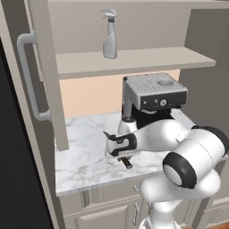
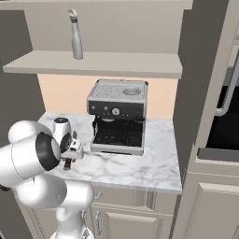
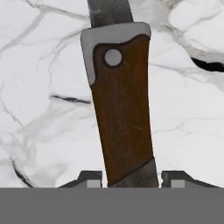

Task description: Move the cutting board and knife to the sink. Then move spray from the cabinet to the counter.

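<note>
1. Gripper (image 3: 127,180): lowered over the counter (image 1: 85,156), its fingertips (image 3: 89,179) standing on either side of the knife (image 3: 121,109) handle, a narrow gap on each side; whether they press it cannot be told.
2. Knife: flat on the marble, handle running from 6 o'clock up to the blade at 12 o'clock in the hand view.
3. Spray (image 1: 109,35): upright on the cabinet (image 1: 134,60) shelf, at 12 o'clock above the counter.
4. Cabinet door (image 1: 44,76): swung open, at 9 o'clock.
5. Coffee machine (image 2: 117,121): on the counter, at 3 o'clock from the gripper in the right base view.
</note>
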Controlling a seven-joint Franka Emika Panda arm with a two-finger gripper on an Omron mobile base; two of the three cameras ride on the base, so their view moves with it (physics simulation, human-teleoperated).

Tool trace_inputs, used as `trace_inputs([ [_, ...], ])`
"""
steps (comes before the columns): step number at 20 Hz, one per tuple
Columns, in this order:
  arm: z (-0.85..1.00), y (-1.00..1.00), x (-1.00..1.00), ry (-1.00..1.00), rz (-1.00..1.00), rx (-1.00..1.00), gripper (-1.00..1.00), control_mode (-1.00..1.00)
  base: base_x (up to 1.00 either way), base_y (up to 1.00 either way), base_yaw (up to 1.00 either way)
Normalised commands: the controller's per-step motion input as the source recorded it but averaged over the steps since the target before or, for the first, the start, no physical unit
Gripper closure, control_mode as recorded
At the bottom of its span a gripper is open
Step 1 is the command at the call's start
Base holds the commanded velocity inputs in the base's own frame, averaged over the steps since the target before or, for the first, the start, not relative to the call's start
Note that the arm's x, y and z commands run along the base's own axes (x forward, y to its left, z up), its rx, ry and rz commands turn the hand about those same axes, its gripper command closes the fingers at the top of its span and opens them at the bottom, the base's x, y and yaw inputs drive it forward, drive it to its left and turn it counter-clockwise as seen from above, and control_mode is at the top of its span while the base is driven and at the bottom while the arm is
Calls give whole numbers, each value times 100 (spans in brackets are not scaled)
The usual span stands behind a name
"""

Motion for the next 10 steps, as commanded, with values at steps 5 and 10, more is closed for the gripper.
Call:
trace_inputs([
  [5, 0, 1, -22, 7, 0, 11, 100, -100, 0, 0, 0],
  [10, 10, 1, -18, 0, 0, 2, 100, -100, 0, 0, 0],
])
